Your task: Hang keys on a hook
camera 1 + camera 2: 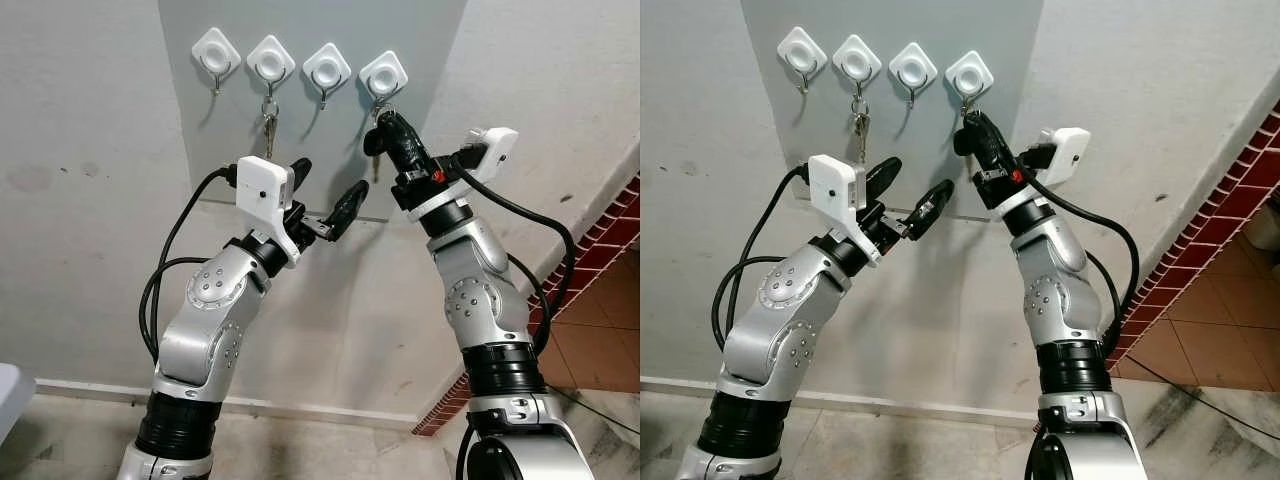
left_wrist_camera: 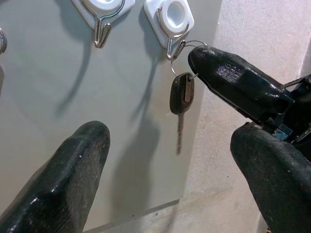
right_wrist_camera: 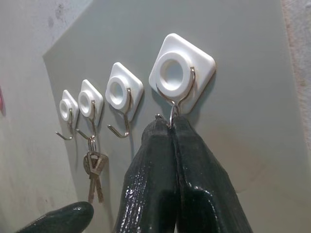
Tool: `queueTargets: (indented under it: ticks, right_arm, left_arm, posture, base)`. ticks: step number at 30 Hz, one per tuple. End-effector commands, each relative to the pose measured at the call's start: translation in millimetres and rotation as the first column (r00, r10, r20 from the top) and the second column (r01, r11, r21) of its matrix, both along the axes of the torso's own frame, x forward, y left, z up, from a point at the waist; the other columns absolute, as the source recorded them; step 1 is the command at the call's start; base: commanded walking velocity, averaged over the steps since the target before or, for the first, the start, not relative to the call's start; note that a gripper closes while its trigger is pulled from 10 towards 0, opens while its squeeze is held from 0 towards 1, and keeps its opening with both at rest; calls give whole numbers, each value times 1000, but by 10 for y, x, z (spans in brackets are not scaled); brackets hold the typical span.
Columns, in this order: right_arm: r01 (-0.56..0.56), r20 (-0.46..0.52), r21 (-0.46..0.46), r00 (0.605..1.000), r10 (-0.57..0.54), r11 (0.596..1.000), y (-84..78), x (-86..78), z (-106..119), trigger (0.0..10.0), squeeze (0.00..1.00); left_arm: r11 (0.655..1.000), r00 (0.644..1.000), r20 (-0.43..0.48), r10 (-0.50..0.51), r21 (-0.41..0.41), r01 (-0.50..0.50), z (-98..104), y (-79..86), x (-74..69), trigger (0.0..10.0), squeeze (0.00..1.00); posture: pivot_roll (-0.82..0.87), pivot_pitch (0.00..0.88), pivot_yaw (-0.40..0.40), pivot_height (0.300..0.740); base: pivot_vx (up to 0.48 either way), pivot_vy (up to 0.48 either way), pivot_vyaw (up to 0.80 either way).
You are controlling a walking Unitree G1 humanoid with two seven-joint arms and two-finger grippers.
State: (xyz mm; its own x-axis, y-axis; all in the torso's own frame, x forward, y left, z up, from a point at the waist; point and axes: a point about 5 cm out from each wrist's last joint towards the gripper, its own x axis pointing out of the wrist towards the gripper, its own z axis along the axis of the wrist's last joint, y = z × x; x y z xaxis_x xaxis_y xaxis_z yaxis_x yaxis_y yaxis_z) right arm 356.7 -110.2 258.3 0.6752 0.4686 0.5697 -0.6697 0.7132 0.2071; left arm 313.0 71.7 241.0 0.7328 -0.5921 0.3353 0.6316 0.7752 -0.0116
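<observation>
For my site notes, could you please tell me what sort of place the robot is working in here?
Probably a home entryway or stair corner. A grey panel on a plaster wall carries a row of white key hooks, one already holding a bunch of keys, and a red tiled border runs up beside the wall.

Black-headed key on thin wire ring, hanging blade down just below the rightmost hook of four; ring at the hook's tip, whether it is over the hook is unclear. Right end effector pinched shut on the ring. Hook: silver wire on white diamond base, grey wall panel.
</observation>
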Motion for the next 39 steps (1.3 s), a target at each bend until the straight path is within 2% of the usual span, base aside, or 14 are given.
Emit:
queueTargets:
  ticks: [1, 9, 13, 20, 26, 39]
  right_arm:
    - [12, 7, -7, 1000, -12, 1000, -42, -2, 2, 10000, 0]
    - [18, -43, -25, 999, -19, 1000, -66, -25, -145, 10000, 0]
    - [-5, -38, -39, 999, 4, 999, -19, -49, -168, 10000, 0]
    - [-57, 34, -20, 998, 58, 998, 54, -83, -12, 10000, 0]
    - [-56, 60, -9, 997, 57, 998, 56, -83, 65, 10000, 0]
    - [-6, 71, 64, 997, 1, 998, -45, -52, 170, 10000, 0]
  left_arm:
    - [1000, 1000, 16, -13, -4, 13, 50, -26, -18, 10000, 0]
    - [1000, 1000, 15, -13, -11, 13, 50, -27, -24, 10000, 0]
    - [1000, 1000, 16, -13, -13, 14, 60, -24, -18, 10000, 0]
    - [1000, 1000, 18, -12, -13, 12, 64, -23, -12, 10000, 0]
    - [1000, 1000, 17, -9, -14, 9, 66, -22, -13, 10000, 0]
    - [1000, 1000, 11, -9, -18, 9, 58, -26, -8, 10000, 0]
  posture:
    - [27, 60, -75, 740]
    - [29, 55, -76, 740]
    - [27, 59, -73, 740]
    - [27, 59, -73, 740]
    - [28, 64, -76, 740]
    - [24, 68, -75, 740]
  base:
    - [0, 0, 0]
    - [0, 0, 0]
    - [0, 0, 0]
    - [0, 0, 0]
    - [0, 0, 0]
    - [0, 0, 0]
